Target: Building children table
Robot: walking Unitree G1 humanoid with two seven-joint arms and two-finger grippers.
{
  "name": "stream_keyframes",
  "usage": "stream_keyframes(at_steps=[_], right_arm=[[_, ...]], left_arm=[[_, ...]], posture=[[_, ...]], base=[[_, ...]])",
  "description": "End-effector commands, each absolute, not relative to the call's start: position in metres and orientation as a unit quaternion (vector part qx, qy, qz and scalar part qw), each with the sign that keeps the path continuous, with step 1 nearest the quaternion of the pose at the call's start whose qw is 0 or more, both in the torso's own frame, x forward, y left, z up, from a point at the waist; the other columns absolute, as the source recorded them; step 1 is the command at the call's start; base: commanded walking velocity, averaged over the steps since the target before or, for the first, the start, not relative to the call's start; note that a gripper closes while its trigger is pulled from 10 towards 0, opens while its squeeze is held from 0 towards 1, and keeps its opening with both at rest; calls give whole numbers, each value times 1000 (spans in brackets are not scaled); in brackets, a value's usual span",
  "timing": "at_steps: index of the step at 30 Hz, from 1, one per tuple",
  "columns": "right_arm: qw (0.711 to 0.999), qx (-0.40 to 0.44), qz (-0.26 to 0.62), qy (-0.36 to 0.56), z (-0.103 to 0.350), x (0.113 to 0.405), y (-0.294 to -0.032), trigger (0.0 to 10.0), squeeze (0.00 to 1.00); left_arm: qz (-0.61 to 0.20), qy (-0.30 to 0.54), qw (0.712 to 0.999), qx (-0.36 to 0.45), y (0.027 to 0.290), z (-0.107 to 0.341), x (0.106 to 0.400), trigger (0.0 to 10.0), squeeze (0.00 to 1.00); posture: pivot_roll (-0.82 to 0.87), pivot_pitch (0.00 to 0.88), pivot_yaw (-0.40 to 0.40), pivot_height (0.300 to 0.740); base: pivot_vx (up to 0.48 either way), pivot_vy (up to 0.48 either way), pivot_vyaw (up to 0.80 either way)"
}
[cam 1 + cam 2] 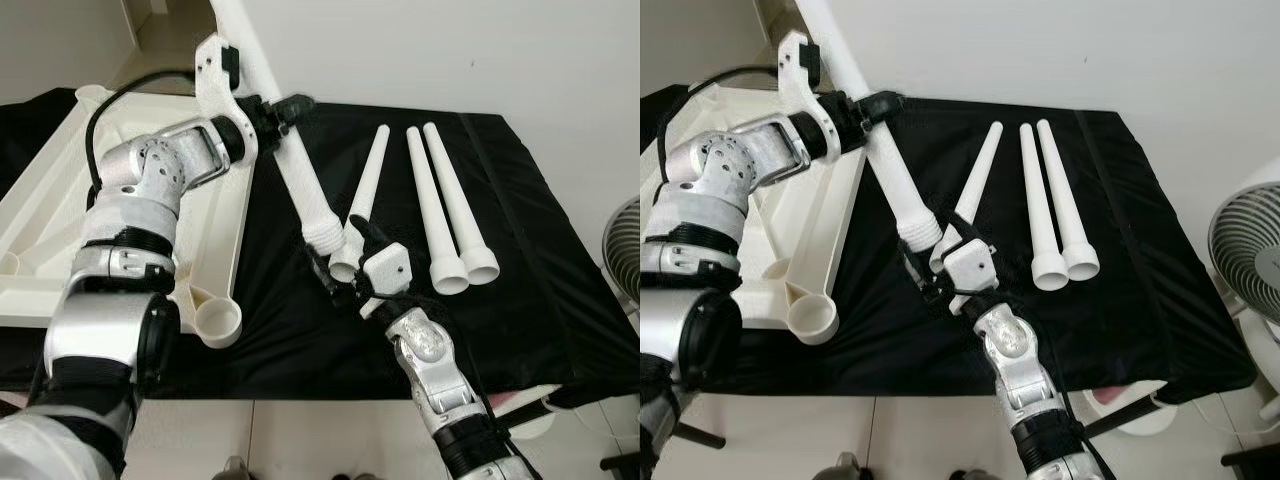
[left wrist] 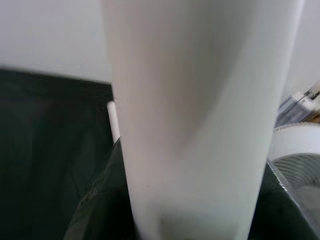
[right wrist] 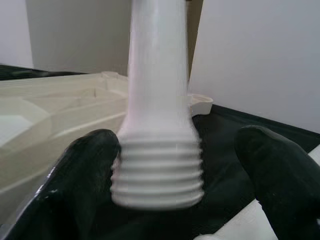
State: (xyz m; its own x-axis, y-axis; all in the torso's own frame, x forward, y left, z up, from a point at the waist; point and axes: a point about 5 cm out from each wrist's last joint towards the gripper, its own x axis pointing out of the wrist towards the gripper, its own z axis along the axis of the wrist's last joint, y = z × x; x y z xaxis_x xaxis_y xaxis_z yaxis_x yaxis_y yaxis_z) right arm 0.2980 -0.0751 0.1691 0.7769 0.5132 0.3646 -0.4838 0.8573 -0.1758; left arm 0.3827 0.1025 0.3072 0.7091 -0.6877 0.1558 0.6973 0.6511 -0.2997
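White table leg (image 1: 298,175) clasped by left gripper (image 1: 272,115), right gripper (image 1: 345,265) spread, three legs (image 1: 440,205) lying on cloth (image 1: 520,250).

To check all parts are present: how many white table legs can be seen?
4. One white tapered plastic leg is held in the left hand; three lie on the black cloth: one beside it, two farther right.

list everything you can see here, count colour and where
held table leg: 1, white, gripped by the left gripper, threaded end down over the cloth
loose table legs: 3, white, lying on the cloth, right of the held one
tabletop: 1, cream, upside down at left, round leg socket at its near corner
cloth: 1, black, covering the work surface
fan: 1, white, far right
left gripper: 1, black fingers, shut on the leg
right gripper: 1, black fingers, open either side of the threaded end
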Motion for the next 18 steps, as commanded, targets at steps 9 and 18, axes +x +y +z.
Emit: stream_keyframes(at_steps=[9, 18], right_arm=[[952, -24, 249, -175, 190, 312, -72, 10000, 0], [957, -25, 252, -139, 199, 320, -60, 10000, 0]], left_arm=[[-374, -112, 919, -59, 71, 305, 359, 10000, 0], [-351, -159, 922, -23, 54, 307, 340, 10000, 0]], posture=[[136, 55, -41, 740], [144, 54, -51, 740]], base=[[0, 0, 0], [0, 0, 0]])
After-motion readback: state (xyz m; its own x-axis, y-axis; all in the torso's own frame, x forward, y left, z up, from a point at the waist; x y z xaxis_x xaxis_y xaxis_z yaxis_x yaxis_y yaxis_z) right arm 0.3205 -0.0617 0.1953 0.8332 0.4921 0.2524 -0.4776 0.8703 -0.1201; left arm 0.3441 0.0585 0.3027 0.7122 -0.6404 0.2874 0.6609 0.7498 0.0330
